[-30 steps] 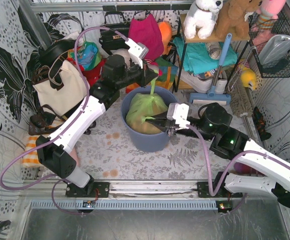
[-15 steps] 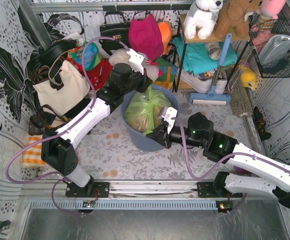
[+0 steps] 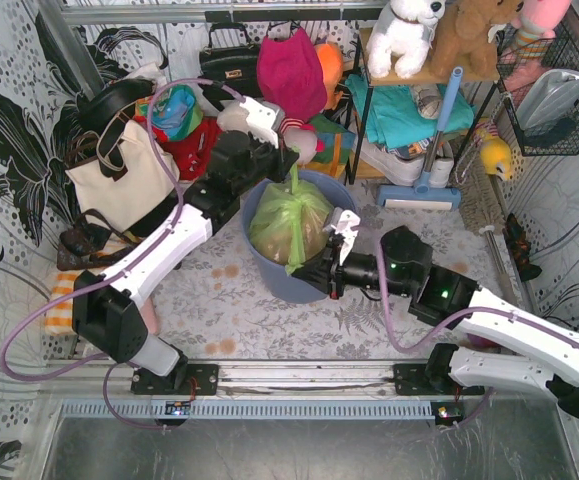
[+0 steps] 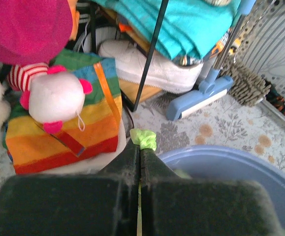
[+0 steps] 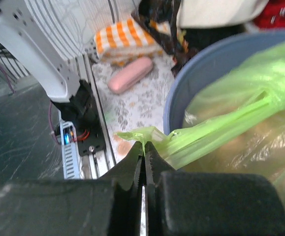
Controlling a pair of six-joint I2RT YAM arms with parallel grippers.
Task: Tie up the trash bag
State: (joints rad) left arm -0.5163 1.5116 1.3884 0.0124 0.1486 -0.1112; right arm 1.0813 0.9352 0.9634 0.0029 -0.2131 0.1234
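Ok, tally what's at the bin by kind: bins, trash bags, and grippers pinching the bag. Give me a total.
Bins: 1, the blue-grey bin
Trash bags: 1, the green trash bag
Grippers shut on the bag: 2, the left gripper and the right gripper, each on a twisted green tail
Total: 4

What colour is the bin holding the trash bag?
Blue-grey. The bin shows best in the top external view.
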